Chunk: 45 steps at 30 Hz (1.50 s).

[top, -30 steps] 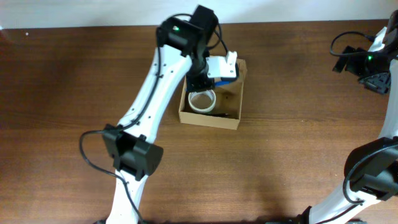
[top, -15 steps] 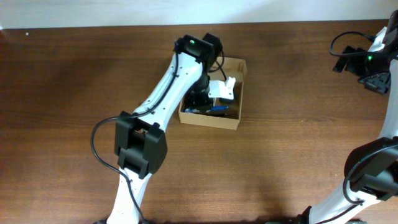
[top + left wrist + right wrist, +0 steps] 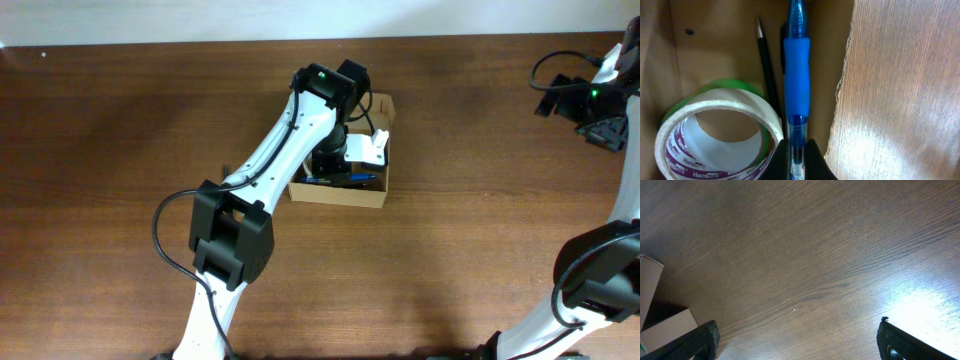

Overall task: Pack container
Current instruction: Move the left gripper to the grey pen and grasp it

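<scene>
The container (image 3: 378,196) is a small tan cardboard box at the table's middle; its inside wall shows in the left wrist view (image 3: 832,65). My left gripper (image 3: 348,165) reaches down into it and is shut (image 3: 797,160) on a blue pen (image 3: 796,75) that lies along the box's near wall; the pen also shows in the overhead view (image 3: 350,178). A thin black pen (image 3: 767,70) lies beside it. A white tape roll (image 3: 715,130) with purple print sits on a green roll in the box. My right gripper (image 3: 797,340) is open and empty over bare table at the far right.
Brown wooden table (image 3: 480,230) all around the box. Part of the cardboard box shows at the left edge of the right wrist view. The right arm (image 3: 600,95) stands at the far right edge, with cables by it.
My left gripper has gone down into the box with the blue pen, and the arm has swung a little right. The right arm has not moved.
</scene>
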Available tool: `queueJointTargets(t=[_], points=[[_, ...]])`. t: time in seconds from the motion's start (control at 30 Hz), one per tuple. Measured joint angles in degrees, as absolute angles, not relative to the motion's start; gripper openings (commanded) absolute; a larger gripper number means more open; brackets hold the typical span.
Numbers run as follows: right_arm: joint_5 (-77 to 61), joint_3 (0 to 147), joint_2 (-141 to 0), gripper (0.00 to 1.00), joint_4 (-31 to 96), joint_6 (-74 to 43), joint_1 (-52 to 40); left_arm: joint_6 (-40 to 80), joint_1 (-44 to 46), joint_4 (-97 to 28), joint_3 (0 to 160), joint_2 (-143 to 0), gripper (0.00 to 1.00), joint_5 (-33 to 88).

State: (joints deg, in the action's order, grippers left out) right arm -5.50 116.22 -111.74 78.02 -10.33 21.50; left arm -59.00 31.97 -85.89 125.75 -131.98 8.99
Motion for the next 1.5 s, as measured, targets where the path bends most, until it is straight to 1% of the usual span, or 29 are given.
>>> queueJointTargets(t=[0.17,0.2,0.23,0.3,0.33,0.4,0.47,0.57,0.73,0.87,0.97,1.03,1.17,1.3,1.37,1.5], points=[[-5.5,116.2,-111.7,0.99,78.0,-10.4,21.5,-59.0,32.0,-85.8,125.8,-133.2,0.02,9.0],[-5.5,116.2,-111.7,0.99,78.0,-10.4,21.5,-59.0,32.0,-85.8,125.8,-133.6,0.03,9.0],[-5.5,116.2,-111.7,0.99,78.0,-10.3,21.5,-59.0,32.0,-85.8,125.7,-134.0,0.08,9.0],[-5.5,116.2,-111.7,0.99,78.0,-10.3,21.5,-59.0,32.0,-85.8,125.7,-134.4,0.24,9.0],[-5.5,116.2,-111.7,0.99,78.0,-10.3,21.5,-58.8,32.0,-85.8,125.7,-134.4,0.3,9.0],[-5.5,116.2,-111.7,0.99,78.0,-10.3,21.5,-58.8,32.0,-85.8,125.7,-134.4,0.32,9.0],[-5.5,116.2,-111.7,0.99,78.0,-10.3,21.5,-58.5,32.0,-85.0,125.7,-134.4,0.4,9.0],[-5.5,116.2,-111.7,0.99,78.0,-10.3,21.5,-56.5,31.9,-82.4,125.5,-133.8,0.46,9.0],[-5.5,116.2,-111.7,0.99,78.0,-10.4,21.5,-50.5,31.0,-78.6,124.9,-127.7,0.47,7.7],[-5.5,116.2,-111.7,0.99,78.0,-10.3,21.5,-41.6,27.2,-73.1,124.8,-116.8,0.47,4.8],[-5.5,116.2,-111.7,0.99,78.0,-10.3,21.5,-34.9,21.1,-69.9,124.8,-108.2,0.47,3.6],[-5.5,116.2,-111.7,0.99,78.0,-10.3,21.5,-30.3,15.3,-67.4,123.8,-102.7,0.47,2.8],[-5.5,116.2,-111.7,0.99,78.0,-10.3,21.5,-21.5,3.7,-63.7,112.5,-93.1,0.47,1.3],[-5.5,116.2,-111.7,0.99,78.0,-10.3,21.5,-14.3,-0.3,-61.4,97.6,-93.3,0.48,1.0],[-5.5,116.2,-111.7,0.99,78.0,-10.4,21.5,-10.7,-1.2,-57.0,89.2,-96.2,0.48,1.0],[-5.5,116.2,-111.7,0.99,78.0,-10.4,21.5,-4.7,-1.2,-49.8,78.7,-101.6,0.48,1.5]])
